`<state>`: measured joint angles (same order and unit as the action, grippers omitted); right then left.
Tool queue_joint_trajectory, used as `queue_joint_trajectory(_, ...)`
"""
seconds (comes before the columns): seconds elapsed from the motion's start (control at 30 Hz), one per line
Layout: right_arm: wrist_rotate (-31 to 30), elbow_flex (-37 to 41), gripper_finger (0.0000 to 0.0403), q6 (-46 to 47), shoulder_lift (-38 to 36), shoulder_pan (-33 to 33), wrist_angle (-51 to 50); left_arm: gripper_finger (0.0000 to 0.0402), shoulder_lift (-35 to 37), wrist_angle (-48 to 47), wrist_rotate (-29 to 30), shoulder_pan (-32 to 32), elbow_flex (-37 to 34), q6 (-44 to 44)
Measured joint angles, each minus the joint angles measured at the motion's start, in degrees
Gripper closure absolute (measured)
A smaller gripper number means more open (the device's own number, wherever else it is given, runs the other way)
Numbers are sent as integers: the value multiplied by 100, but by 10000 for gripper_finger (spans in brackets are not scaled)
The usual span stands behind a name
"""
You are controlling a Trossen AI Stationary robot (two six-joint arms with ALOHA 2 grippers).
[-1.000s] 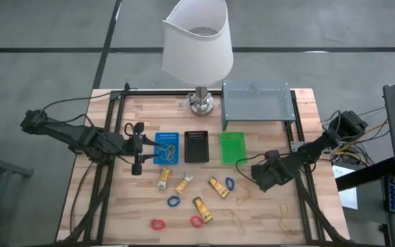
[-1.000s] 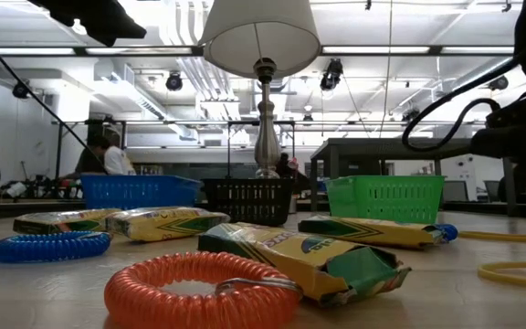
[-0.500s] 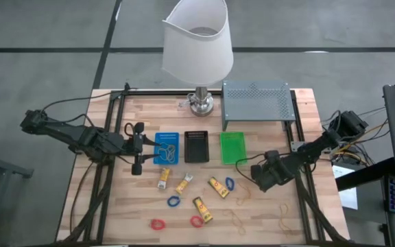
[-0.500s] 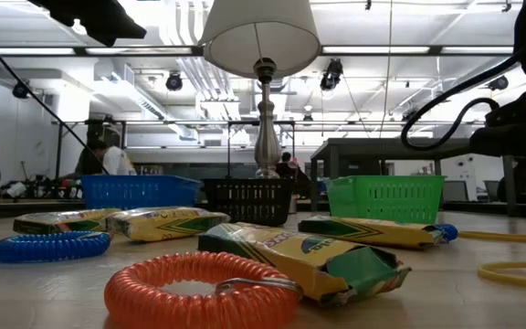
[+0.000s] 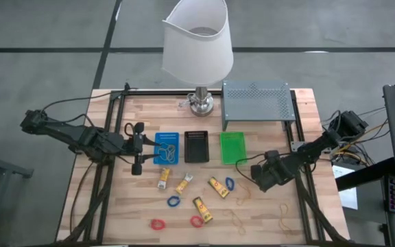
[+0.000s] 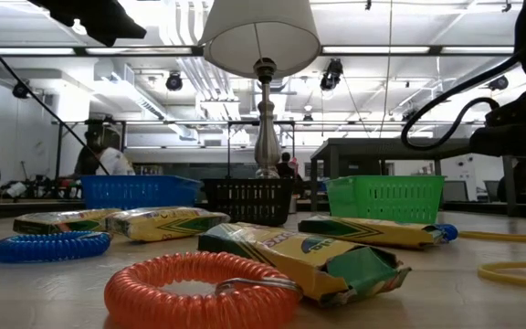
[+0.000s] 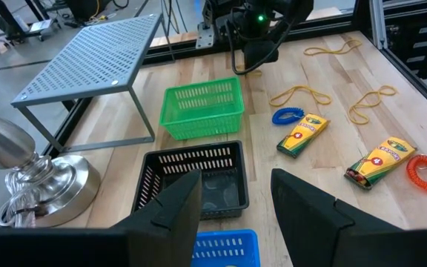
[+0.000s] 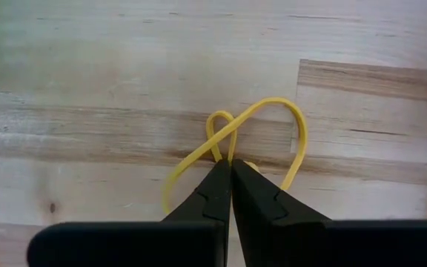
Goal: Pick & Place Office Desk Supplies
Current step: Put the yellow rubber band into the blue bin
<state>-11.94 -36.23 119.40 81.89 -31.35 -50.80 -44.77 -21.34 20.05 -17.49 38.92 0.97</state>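
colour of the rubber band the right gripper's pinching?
Yellow-tan rubber band, clearest in the right wrist view, pinched by the right gripper.

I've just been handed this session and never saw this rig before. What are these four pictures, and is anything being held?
Two dark robot arms work at a wooden table. One camera looks straight down, one sits at table height, one rides each wrist. The right gripper is shut on a yellow rubber band beside the green tray. The left gripper is open above the blue tray, holding nothing. Crayon packets, coiled rings and more bands lie loose.
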Motion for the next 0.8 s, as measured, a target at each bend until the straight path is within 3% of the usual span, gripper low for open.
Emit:
queue_joint_trajectory(0.3, -286, -197, 394, -4, -15, 0, -301, 233, 0, 0, 1, 0, 0, 0)
queue_joint_trajectory(0.8, -1282, -1822, 394, -535, -15, -17, -2071, 233, 1, 0, 2, 2, 0, 0)
